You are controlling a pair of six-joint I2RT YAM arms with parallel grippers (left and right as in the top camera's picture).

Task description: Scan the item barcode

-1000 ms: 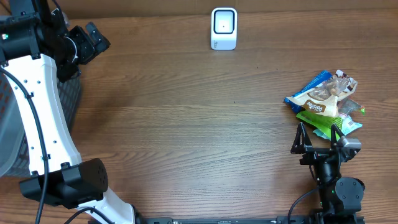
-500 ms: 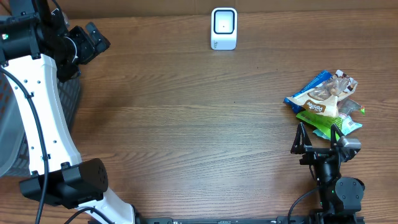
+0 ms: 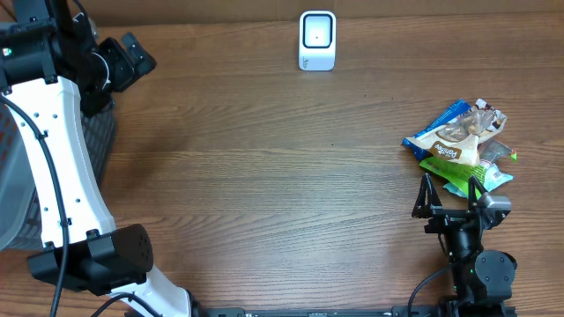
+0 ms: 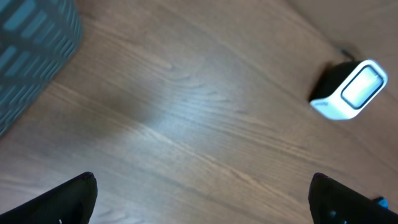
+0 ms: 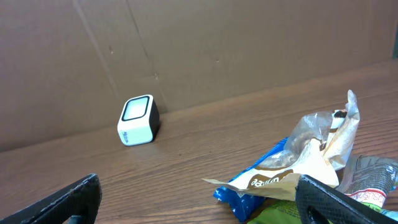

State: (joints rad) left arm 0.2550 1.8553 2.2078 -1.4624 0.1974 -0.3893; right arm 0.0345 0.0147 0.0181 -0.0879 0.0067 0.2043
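We see the pile of snack packets (image 3: 460,143) on the right side of the table (image 3: 264,176), well apart from the scanner (image 3: 317,40) that stands upright at the far edge. The right gripper (image 3: 450,187) sits low at the near edge with its jaws spread wide and nothing between them; the pile lies just ahead of its fingertips, shifted a little toward its right finger. The green packet (image 3: 458,174) is the nearest piece, and from overhead that finger overlaps its edge; we cannot tell whether they touch. In the right wrist view the tan packet (image 5: 298,163) lies on top of the blue packet (image 5: 249,186), and both lie close in front of the right finger, with the scanner (image 5: 138,119) far off to the left against the wall. The left gripper (image 3: 132,55) is held up at the far left corner over bare table beside the basket (image 3: 99,141), also wide open and empty; its wrist view shows bare table, a basket (image 4: 31,43) corner and the scanner (image 4: 351,90).
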